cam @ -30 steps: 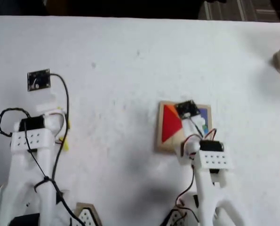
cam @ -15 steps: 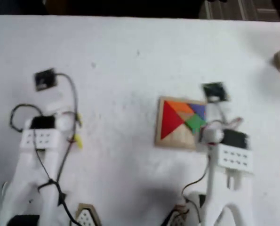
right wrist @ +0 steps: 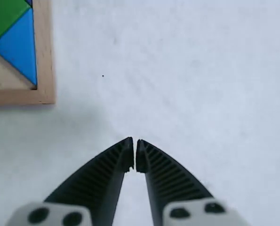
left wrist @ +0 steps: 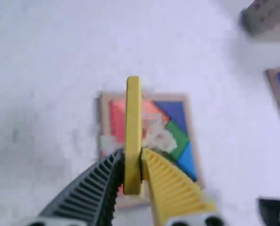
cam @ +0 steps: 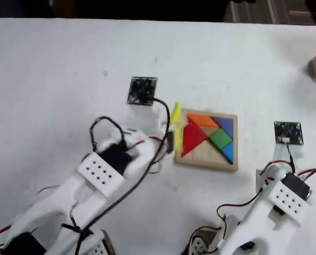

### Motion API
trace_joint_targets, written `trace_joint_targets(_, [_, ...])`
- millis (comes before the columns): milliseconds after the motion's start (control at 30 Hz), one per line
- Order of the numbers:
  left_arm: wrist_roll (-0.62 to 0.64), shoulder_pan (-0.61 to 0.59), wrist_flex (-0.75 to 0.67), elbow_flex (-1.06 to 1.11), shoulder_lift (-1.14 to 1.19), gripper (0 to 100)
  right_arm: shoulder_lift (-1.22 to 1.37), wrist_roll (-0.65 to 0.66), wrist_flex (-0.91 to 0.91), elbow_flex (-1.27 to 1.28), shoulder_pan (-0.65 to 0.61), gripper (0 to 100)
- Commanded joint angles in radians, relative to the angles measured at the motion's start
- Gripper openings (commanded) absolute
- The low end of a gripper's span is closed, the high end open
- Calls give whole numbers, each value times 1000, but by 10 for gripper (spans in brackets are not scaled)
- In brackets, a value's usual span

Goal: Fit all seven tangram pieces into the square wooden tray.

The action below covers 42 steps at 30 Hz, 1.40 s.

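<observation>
The square wooden tray [cam: 211, 159] lies right of centre on the white counter [cam: 67, 53]. It holds a red triangle [cam: 192, 139], an orange parallelogram [cam: 203, 119], a green piece [cam: 220, 138] and blue pieces [cam: 228, 151], with bare wood along its near side. The yellow piece [left wrist: 133, 122] stands on edge above the tray's left rim, clamped in the left gripper [left wrist: 132, 157]. The right gripper [right wrist: 135, 153] hangs over bare counter just off the tray's near right corner, its fingers [right wrist: 107, 174] pressed together on nothing.
</observation>
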Motion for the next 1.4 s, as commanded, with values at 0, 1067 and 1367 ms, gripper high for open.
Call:
trace_joint_targets(0, [209, 21, -272, -35, -30, 23, -27, 17, -44, 9, 30, 16])
trace_joint_targets(1067, [-756, 127, 422, -580, 472, 24, -36, 18, -76, 57, 38, 17])
trace_joint_targets(1367, [-1062, 286, 566, -663, 532, 74, -36, 18, -71, 58, 41, 17])
